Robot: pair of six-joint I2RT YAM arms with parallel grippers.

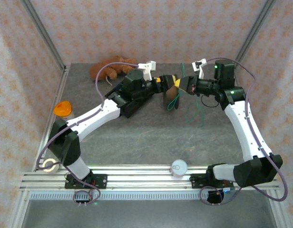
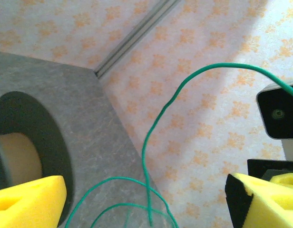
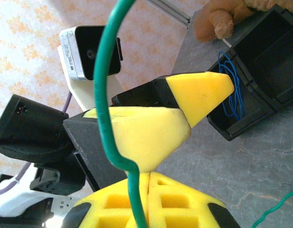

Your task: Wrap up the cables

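Observation:
The green cable (image 3: 104, 95) rises from between the pads of my right gripper (image 3: 149, 199), which is shut on it. In the top view this gripper (image 1: 181, 86) sits tip to tip with my left gripper (image 1: 169, 81), above the grey spool (image 1: 172, 99). Loose green loops (image 1: 191, 111) hang down to the table. In the left wrist view, the left gripper (image 2: 146, 202) stands wide open; the green strand (image 2: 146, 152) runs between its yellow fingers (image 2: 27, 199) untouched, with the spool (image 2: 23, 152) at the left. The blue cable (image 3: 229, 92) lies coiled in a black box (image 3: 260, 71).
A brown stuffed toy (image 1: 111, 68) lies at the back of the table. An orange object (image 1: 62, 108) sits at the left edge. A white cup (image 1: 179, 167) and a tape roll (image 1: 50, 165) rest by the front rail. Patterned walls close in three sides.

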